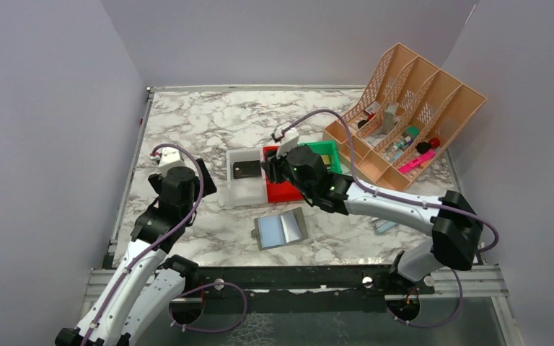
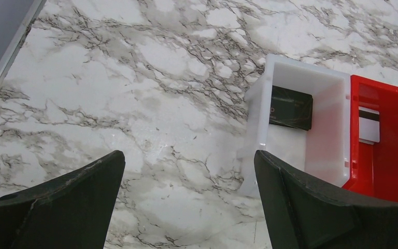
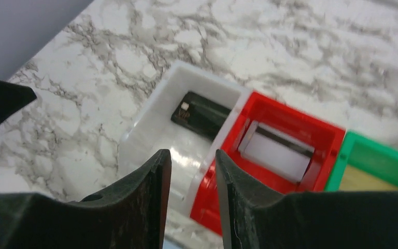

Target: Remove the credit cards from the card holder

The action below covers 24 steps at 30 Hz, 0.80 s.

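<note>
The card holder (image 1: pixel 281 229) lies open on the marble table, pale blue and grey panels up, near the front. A black credit card (image 1: pixel 247 170) (image 2: pixel 290 107) (image 3: pixel 202 115) lies in the white bin (image 1: pixel 239 193). In the red bin (image 3: pixel 269 111) beside it lies a white credit card (image 3: pixel 277 150) with a dark stripe. My right gripper (image 1: pixel 269 171) (image 3: pixel 193 161) hovers over the seam between the white and red bins, its jaws a little apart with nothing between them. My left gripper (image 2: pixel 189 166) stands wide open and empty over bare marble, left of the white bin (image 2: pixel 300 72).
A green bin (image 1: pixel 326 153) (image 3: pixel 378 158) adjoins the red bin on the right. A peach lattice organiser (image 1: pixel 411 122) holding several small items stands at the back right. A small pale-blue item (image 1: pixel 384 225) lies by the right arm. Grey walls enclose the table.
</note>
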Each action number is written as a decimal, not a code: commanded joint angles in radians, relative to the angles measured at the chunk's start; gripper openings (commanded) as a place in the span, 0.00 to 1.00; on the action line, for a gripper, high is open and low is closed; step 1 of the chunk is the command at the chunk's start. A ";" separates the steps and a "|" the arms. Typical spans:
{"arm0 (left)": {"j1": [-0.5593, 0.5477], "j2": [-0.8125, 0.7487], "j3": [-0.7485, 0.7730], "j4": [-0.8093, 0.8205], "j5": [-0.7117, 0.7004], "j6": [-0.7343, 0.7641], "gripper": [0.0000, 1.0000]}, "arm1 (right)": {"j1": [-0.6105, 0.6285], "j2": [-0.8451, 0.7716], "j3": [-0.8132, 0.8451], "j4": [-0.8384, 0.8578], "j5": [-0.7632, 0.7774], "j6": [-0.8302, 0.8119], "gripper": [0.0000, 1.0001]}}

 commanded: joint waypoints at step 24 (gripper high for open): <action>0.005 0.027 -0.017 0.053 0.259 0.076 0.99 | 0.291 0.045 -0.066 -0.613 0.142 0.743 0.48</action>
